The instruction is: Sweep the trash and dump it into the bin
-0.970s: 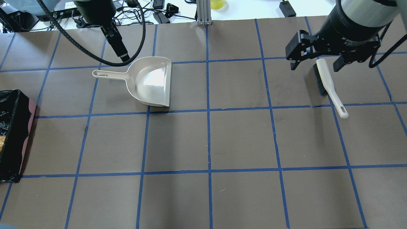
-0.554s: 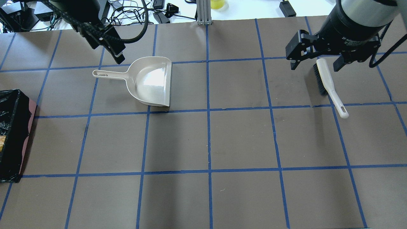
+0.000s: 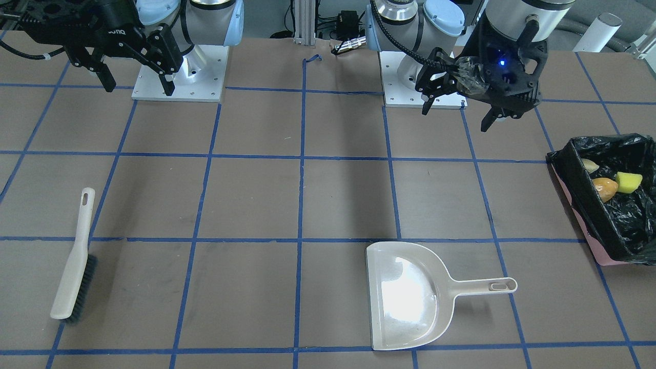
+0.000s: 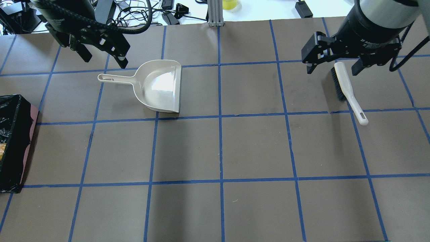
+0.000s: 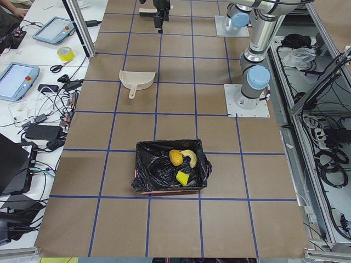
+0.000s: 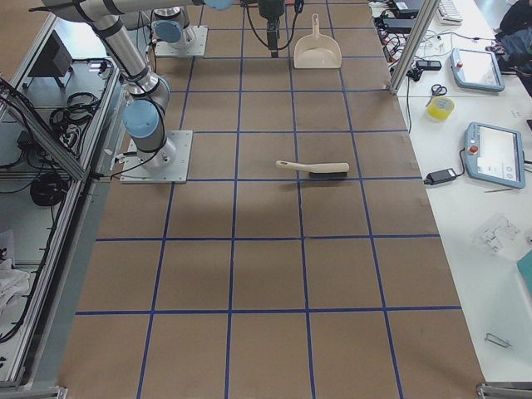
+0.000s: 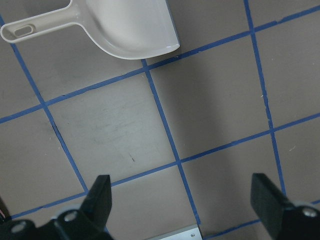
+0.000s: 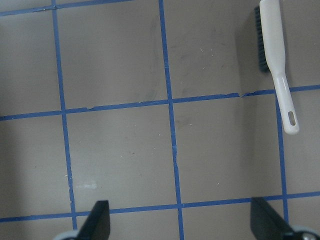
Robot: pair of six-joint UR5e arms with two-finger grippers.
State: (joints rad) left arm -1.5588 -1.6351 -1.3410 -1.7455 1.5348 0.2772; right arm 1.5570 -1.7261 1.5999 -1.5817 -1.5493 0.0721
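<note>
Your left gripper has swung off the dustpan handle and drawn back to the far left, its jaws wide and empty. The right gripper hasn't budged above the brush and is also spread open. The trash lies in the bin at the table's left end, so this is probably wrap-up, though small crumbs wouldn't show.

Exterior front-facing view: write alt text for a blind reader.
Three pieces of trash lie in a pink box bin lined with black plastic, at right. An empty beige plastic dustpan and beige bristled brush lie unheld; the left pincer and right pincer are open.
</note>
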